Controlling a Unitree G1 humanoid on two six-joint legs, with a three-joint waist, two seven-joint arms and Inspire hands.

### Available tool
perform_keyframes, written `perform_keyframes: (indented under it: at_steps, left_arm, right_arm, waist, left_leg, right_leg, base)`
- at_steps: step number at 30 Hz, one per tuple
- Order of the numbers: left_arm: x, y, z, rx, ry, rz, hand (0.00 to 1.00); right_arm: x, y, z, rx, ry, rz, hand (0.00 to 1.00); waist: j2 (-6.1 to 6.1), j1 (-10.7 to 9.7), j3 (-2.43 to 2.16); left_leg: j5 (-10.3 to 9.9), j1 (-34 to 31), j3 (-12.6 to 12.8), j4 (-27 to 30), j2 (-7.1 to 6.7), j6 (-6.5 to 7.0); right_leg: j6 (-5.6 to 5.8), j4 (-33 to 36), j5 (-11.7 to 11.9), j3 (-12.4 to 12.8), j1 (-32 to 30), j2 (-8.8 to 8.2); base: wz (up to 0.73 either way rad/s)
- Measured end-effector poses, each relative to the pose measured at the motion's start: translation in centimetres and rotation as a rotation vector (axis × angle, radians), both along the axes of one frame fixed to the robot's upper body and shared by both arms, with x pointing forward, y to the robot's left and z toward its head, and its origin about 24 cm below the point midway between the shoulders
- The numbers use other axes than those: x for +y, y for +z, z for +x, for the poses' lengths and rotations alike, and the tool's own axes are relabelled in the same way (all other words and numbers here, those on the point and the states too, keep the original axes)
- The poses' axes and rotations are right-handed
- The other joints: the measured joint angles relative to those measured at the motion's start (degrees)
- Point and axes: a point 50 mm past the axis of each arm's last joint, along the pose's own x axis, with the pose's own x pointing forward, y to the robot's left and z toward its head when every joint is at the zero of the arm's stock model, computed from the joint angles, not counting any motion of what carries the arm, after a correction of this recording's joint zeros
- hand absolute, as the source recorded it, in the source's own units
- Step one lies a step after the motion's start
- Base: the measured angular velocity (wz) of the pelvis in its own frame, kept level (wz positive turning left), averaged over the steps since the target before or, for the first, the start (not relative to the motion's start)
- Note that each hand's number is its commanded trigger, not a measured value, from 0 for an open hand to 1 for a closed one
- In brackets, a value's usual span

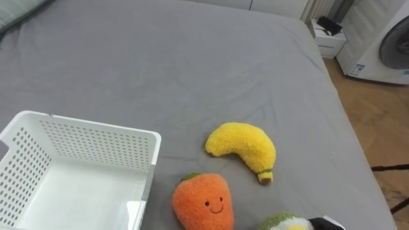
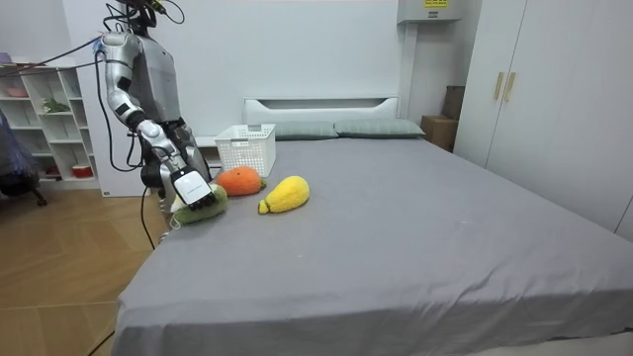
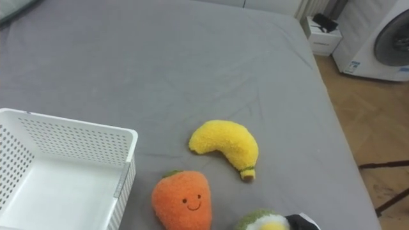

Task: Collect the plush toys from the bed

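While the robot stands at the side edge of the bed (image 2: 396, 218), close to the headboard corner on the room view's left, its right arm reaches down to the grey sheet. The right hand (image 2: 191, 186) lies on top of a green plush toy (image 2: 213, 210) which sits directly at this edge of the bed. I cannot tell whether the hand is closed on the toy or only rests on it. In the eye views this toy shows a white and yellow middle at the bottom border.

A carrot plush (image 1: 204, 201), orange with a small smiling face, lies just beside the green toy, a little further in from the edge. A banana plush (image 1: 243, 148) lies near the carrot, further toward the middle of the bed, apart from it, with its brown tip pointing to the robot. A white perforated basket (image 1: 77, 137) stands upright on the sheet on the robot's left, toward the headboard and near the carrot. All three toys are on the sheet, outside the basket. Two pillows (image 2: 376, 128) lie along the headboard edge.
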Motion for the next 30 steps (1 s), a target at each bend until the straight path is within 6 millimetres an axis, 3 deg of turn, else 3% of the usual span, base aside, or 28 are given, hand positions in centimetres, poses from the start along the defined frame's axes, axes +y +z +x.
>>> perform_keyframes:
  at_steps: [10, 15, 22, 30]
  left_arm:
    - [0.1, 0.1, 0.3, -0.011, 0.003, 0.032, 0.00]
    - [0.1, 0.1, 0.6, -0.025, -0.001, 0.042, 0.00]
    - [0.1, 0.1, 0.9, -0.035, -0.004, 0.040, 0.00]
    - [-0.1, 0.0, 0.4, -0.032, 0.010, 0.037, 0.00]
  right_arm:
    - [0.1, 0.7, 0.9, -0.040, 0.005, -0.007, 1.00]
    - [0.4, 2.6, 3.0, -0.173, 0.006, -0.013, 1.00]
    - [0.8, 4.1, 4.5, -0.297, -0.077, 0.081, 1.00]
    - [0.7, 8.4, 7.0, -0.539, -0.131, 0.167, 1.00]
  waist:
    - [0.32, -0.22, -0.02]
    - [0.70, -0.12, 0.04]
    - [0.98, -0.14, 0.20]
    - [1.03, -0.42, 0.05]
  left_leg:
    - [0.00, 0.10, 0.08, 0.28, -0.01, 0.01]
    - [-0.02, 0.29, 0.45, 0.21, 0.07, 0.04]
    - [-0.02, 0.47, 0.67, -0.25, 0.06, 0.03]
    - [0.02, 0.15, 0.61, -0.44, 0.04, 0.02]
  right_leg:
    - [-0.01, 0.24, 0.01, 0.13, 0.13, -0.04]
    - [-0.02, 0.31, 0.04, 0.95, 0.11, 0.13]
    - [0.00, 0.16, 0.04, 1.16, 0.06, 0.16]
    - [0.00, 0.19, 0.04, 0.79, 0.04, 0.10]
  base:
    - [-0.01]
    - [-0.03]
    - [0.00]
    - [0.00]
